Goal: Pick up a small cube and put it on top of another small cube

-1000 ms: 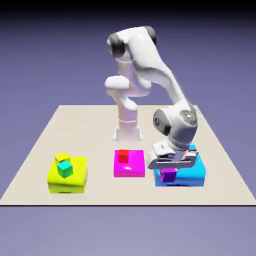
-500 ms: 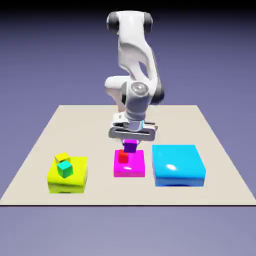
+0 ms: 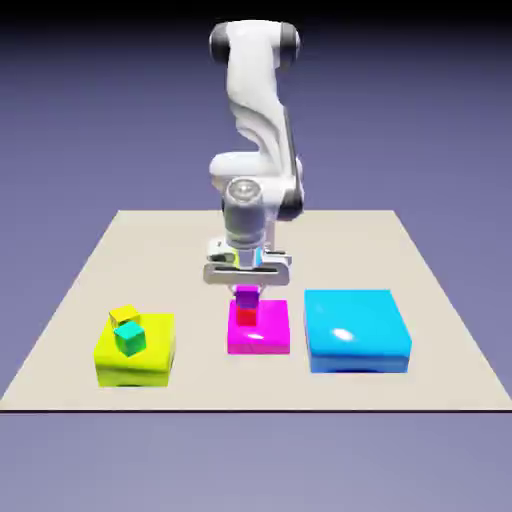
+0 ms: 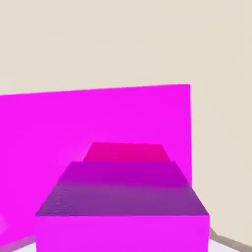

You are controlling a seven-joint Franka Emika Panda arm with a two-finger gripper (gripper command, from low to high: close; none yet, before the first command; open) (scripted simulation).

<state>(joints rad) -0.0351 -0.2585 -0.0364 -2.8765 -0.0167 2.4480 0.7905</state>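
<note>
Now the fingers point(image 3: 247, 288) are closed on the purple cube point(image 3: 246, 297), held directly above the red cube point(image 3: 246, 316) on the magenta block point(image 3: 260, 335). Placing is underway; next likely lower squarely, then release.

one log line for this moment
phase: place | claw: shut on purple cube | purple cube: over red cube | contact: cannot tell
</note>
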